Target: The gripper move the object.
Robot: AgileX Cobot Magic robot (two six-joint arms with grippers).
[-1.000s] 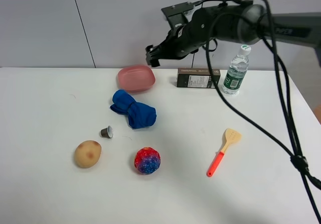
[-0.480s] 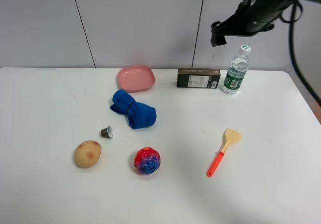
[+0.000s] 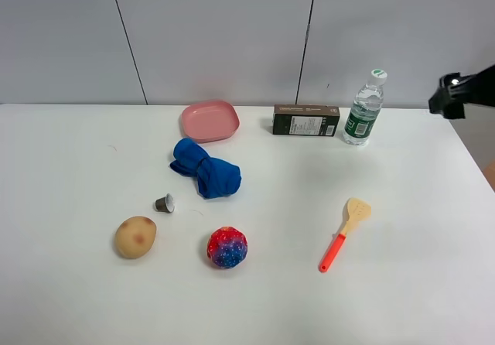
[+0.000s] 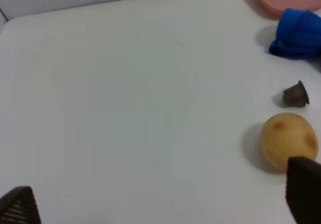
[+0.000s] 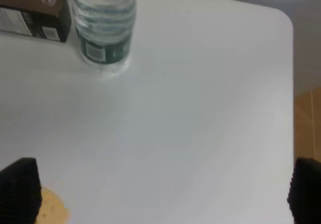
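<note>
Counting one bottle, one spatula

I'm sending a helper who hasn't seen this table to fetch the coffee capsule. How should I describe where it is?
Start at the crumpled blue cloth near the middle of the white table. Just in front of it, toward the potato, lies the coffee capsule. It is the smallest thing there: a dark brown cone with a silvery rim, tipped on its side.

the exterior high view looks down from the front over the whole white table. the left wrist view looks down close on the potato. the right wrist view looks down close on the water bottle.
</note>
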